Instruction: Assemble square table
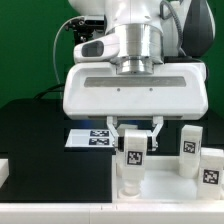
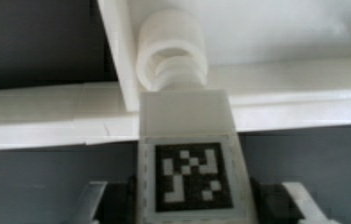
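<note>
My gripper (image 1: 137, 133) hangs low over the black table, shut on a chunky white leg (image 1: 132, 160) that stands upright with its tag facing the exterior camera. In the wrist view the same leg (image 2: 190, 150) fills the middle between my two fingers (image 2: 110, 200). Its ribbed threaded tip (image 2: 168, 55) points into a round white socket at the corner of a white part that looks like the square table's slab (image 2: 278, 45). Two more tagged legs (image 1: 190, 150) (image 1: 211, 166) stand upright on the exterior view's right.
The marker board (image 1: 95, 137) lies flat behind my gripper. A white bar (image 2: 47, 115) crosses under the held leg. A white block (image 1: 4, 172) sits at the exterior view's left edge. A pale strip (image 1: 60, 212) runs along the bottom.
</note>
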Motion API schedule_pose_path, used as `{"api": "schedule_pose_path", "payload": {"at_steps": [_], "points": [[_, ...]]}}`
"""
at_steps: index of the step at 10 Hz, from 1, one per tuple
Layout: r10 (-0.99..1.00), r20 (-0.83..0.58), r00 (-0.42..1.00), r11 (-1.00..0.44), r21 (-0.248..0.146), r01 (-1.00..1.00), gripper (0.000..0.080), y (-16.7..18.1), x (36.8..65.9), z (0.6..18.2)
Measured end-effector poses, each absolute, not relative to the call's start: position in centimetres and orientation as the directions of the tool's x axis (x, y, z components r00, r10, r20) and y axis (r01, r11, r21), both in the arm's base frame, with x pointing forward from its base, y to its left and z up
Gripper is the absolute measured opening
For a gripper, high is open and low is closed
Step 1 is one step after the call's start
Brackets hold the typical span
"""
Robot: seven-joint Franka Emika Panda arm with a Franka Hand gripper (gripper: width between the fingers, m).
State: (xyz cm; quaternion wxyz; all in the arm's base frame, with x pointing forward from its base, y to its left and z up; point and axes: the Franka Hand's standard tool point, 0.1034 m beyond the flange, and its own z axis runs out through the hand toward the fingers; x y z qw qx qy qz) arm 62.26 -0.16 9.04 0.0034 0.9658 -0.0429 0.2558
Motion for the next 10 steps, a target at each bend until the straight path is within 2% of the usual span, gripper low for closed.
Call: {"api": "schedule_pose_path", "payload": {"at_steps": [7, 10], "points": [[-0.082, 0.485, 0.871, -0.996, -0.007, -0.09, 0.0284, -0.7, 61.9, 7.6], [-0.081, 0.489, 0.869, -0.996, -0.006, -0.09, 0.0284, -0.7, 61.9, 7.6]]}}
